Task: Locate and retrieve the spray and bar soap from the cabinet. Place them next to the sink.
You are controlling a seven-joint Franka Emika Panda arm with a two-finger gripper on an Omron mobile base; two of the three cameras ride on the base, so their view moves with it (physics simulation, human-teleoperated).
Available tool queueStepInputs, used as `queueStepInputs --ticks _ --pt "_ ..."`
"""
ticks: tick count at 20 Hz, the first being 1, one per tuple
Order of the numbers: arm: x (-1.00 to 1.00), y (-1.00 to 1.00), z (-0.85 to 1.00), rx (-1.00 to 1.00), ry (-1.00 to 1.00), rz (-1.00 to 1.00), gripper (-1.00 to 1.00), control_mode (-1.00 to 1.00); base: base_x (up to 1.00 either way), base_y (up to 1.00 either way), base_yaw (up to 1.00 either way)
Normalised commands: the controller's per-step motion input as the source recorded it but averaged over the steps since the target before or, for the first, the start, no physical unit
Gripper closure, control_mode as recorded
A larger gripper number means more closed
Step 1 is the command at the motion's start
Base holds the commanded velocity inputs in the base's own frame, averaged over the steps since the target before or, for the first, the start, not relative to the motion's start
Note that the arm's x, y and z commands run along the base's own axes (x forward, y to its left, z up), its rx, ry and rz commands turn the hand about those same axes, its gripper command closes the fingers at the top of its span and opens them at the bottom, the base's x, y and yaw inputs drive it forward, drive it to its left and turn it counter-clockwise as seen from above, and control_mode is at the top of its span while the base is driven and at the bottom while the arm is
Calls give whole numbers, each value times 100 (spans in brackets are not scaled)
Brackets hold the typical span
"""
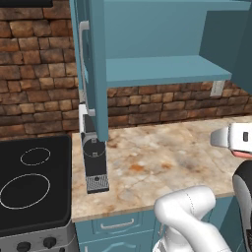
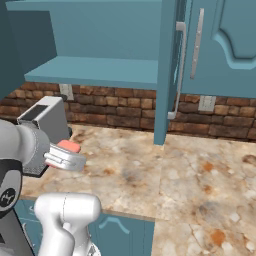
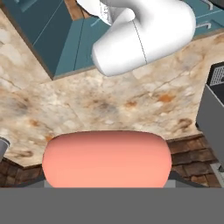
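My gripper is shut on the bar soap, a small salmon-orange bar held above the marble counter. In the hand view the bar soap sits wide across the bottom and covers the fingertips. In the left base view the gripper hangs at the right edge, in front of and below the cabinet. The teal cabinet stands open with a bare shelf, its door swung out. The spray and the sink are out of view.
A dark coffee machine stands under the left door; it sits close behind the gripper as a grey box. A black stove lies left of the counter. The right door juts out over the counter before the brick wall.
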Motion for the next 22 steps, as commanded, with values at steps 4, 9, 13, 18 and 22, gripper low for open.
queueStepInputs --ticks 4,9,13,18,22 --pt "0 0 0 0 0 0 100 -100 0 0 0" --pt "0 0 0 0 0 0 100 100 -28 0 0" --pt "0 0 0 0 0 0 100 100 -62 0 -2" --pt "0 0 0 0 0 0 100 100 -55 0 -3" --pt "0 0 0 0 0 0 100 100 -49 0 -3"
